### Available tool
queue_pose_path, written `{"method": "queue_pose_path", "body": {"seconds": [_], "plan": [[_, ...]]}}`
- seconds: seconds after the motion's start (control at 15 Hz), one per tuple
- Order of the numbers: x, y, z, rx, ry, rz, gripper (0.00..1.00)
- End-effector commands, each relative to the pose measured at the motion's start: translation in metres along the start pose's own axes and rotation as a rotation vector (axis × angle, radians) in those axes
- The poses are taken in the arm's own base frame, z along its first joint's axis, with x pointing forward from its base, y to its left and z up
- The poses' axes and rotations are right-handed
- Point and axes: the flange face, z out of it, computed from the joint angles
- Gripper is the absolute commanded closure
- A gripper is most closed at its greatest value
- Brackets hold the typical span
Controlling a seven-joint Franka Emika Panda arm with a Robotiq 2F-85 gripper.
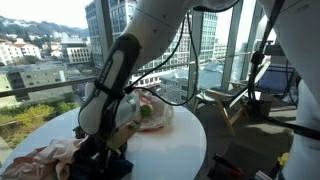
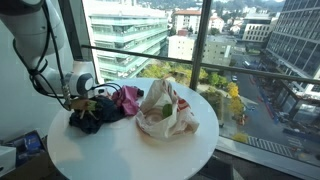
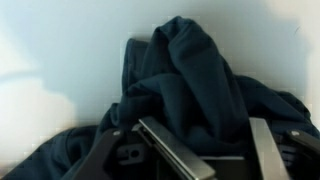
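Navy cloth (image 3: 190, 80) is seen heaped in soft folds on the white round table (image 2: 120, 150), toward the nine o'clock edge of the tabletop in an exterior view, with the pincer (image 3: 220, 152) lowered onto the pile. In the wrist view the two metal fingers (image 3: 175, 150) are shown partly apart, at six o'clock in the frame, and a thick ridge of the fabric is bunched between them. Whether the fabric is already pinched cannot be told. A pink garment (image 2: 130, 98) is found touching the navy cloth at its three o'clock side, and a pale crumpled bundle (image 2: 165, 110) with green and red patches is set just beyond that, near the middle of the table. The cloth is judged to be light, limp and unbreakable. It would be expected to sag and trail when raised, and perhaps to drag the pink garment with it. A raised fold at the top of the heap is judged the best place to be taken hold of, since flat edges offer little to be caught.
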Motion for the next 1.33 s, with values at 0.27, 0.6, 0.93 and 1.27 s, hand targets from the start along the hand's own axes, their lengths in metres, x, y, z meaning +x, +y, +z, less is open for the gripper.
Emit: {"method": "queue_pose_path", "body": {"seconds": [0.27,0.6,0.93,1.27], "plan": [[0.005,-0.002,-0.033,-0.016,-0.076,0.071,0.94],[0.001,0.018,-0.075,-0.037,-0.074,0.192,0.96],[-0.001,0.052,-0.146,-0.052,0.064,0.329,0.96],[-0.016,0.091,-0.221,-0.073,0.195,0.479,0.96]]}}
